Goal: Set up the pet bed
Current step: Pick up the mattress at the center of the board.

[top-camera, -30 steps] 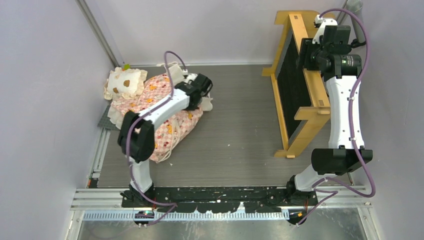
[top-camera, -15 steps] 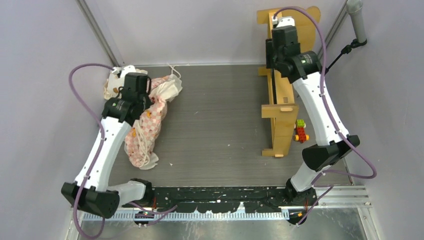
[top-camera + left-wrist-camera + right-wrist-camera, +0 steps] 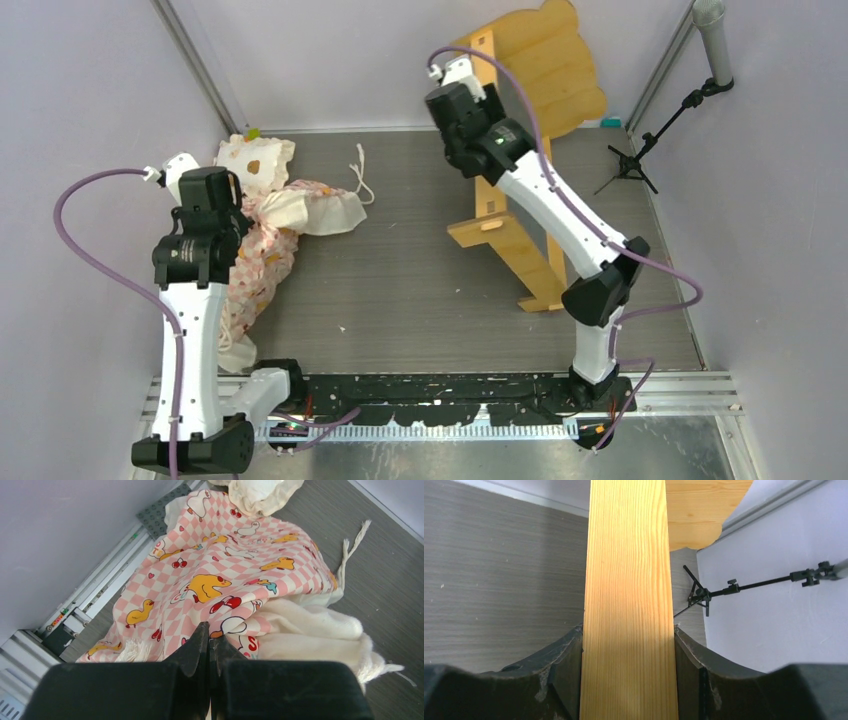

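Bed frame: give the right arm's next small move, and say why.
Probably lower the frame flat onto the table: the right pincer clamps its rail, and it sits tilted with the headboard raised, while the mattress lies apart at the left.

1. The mattress (image 3: 220, 570) is pink and white checks, printed with yellow ducks, white geese, red cherries and tiny red hearts. Its ruffle is cream.
2. The pillow (image 3: 255, 160) is cream with brown spots, pretty cute tbh.
3. The bed frame (image 3: 629, 605) is light honey wood with fine straight grain and no paint.
4. The table (image 3: 420, 270) is grey with a streaky wood-grain look.
5. The left arm (image 3: 190, 320) and right arm (image 3: 560, 215) have white shells and black joints, each with a purple cable (image 3: 75, 230).
6. The walls (image 3: 80, 90) are a plain pale lilac-grey.
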### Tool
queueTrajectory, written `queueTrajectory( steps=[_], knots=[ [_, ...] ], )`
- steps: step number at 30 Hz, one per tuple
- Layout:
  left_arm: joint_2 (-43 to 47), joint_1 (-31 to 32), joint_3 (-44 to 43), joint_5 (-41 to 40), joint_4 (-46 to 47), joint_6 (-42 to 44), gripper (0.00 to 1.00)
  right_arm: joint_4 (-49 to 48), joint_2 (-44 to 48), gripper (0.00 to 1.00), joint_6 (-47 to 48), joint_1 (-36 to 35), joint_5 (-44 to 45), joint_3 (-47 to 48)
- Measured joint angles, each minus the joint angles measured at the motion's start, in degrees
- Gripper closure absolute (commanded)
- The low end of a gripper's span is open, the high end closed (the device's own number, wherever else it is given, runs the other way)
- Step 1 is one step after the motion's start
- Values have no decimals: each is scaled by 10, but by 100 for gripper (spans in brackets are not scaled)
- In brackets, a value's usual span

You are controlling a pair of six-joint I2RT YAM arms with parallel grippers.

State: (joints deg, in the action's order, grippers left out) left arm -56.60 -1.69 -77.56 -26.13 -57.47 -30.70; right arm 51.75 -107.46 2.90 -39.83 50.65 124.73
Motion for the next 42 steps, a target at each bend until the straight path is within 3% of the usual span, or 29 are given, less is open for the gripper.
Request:
queueTrajectory(
  steps=[9,17,27,40,42],
  knots=[
    [29,-2,-24,-18,-11,14,100,47,-129,99,32,-87,79,48],
    [49,-3,-24,-33,-23,14,100,117,-243,99,19,-103,156,42],
    [84,-3,-8,-54,-31,14,100,87,-311,99,17,-128,213,28],
    [156,-3,2,-143,-59,9,100,41,-431,99,7,-153,256,40],
    [166,-3,2,-152,-60,9,100,41,-433,94,6,-153,257,44]
  ],
)
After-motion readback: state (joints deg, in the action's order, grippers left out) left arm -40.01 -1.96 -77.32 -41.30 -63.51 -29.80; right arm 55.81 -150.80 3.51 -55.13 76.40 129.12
